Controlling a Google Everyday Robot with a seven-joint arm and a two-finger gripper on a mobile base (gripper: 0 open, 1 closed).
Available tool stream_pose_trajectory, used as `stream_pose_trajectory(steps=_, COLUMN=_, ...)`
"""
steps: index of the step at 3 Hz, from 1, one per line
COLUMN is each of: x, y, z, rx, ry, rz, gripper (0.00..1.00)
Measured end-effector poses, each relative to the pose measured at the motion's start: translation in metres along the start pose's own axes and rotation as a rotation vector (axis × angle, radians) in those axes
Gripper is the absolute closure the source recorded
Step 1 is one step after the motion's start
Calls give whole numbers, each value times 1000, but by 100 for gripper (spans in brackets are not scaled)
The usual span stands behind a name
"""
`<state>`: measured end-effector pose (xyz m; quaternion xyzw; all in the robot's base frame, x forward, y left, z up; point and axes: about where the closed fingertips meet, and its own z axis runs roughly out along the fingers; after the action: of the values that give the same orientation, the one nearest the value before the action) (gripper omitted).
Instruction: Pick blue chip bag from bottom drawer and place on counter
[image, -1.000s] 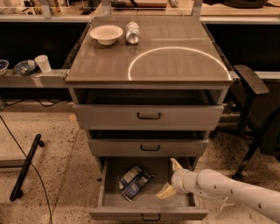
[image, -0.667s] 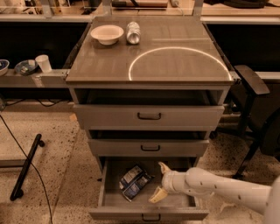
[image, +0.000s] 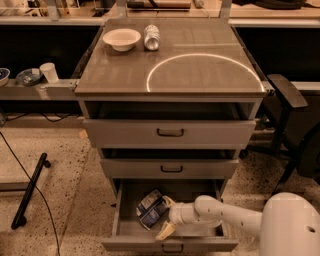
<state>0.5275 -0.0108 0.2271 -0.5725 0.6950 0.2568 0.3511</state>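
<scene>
The bottom drawer (image: 118, 216) is pulled fully out; its front rim and both side walls are exposed. The two drawers above, the middle drawer (image: 170, 169) and the top drawer (image: 170, 133), stand slightly out, so the room above the open box is narrow at the back and freer toward the front.

The blue chip bag (image: 150, 210) lies flat on the drawer floor, left of centre and clear of the left wall. Its long axis appears to run diagonally, lower left to upper right, though the crumpled foil makes this uncertain.

The claw (image: 167, 216) is inside the drawer, at the bag's right edge, entering from the right on a white arm (image: 225, 216). Its fingers (image: 164, 231) are spread: the rear one is touching or just beside the bag, and the front one is near the drawer front.

The counter (image: 115, 75) carries a white bowl (image: 121, 38) and a silver can (image: 151, 36) at its far left. A chair (image: 287, 95) stands close on the right.
</scene>
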Motion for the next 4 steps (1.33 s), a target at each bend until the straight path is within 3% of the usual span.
stream_pose_trajectory(steps=1, x=4, y=7, z=36, rx=-40, ry=-45, rz=9, gripper=0)
stream_pose_trajectory(steps=3, x=3, y=-7, z=49, rx=-25, ry=-50, rz=19, gripper=43)
stream_pose_trajectory(steps=4, x=0, y=-7, z=47, rx=-25, ry=-50, rz=19, gripper=52)
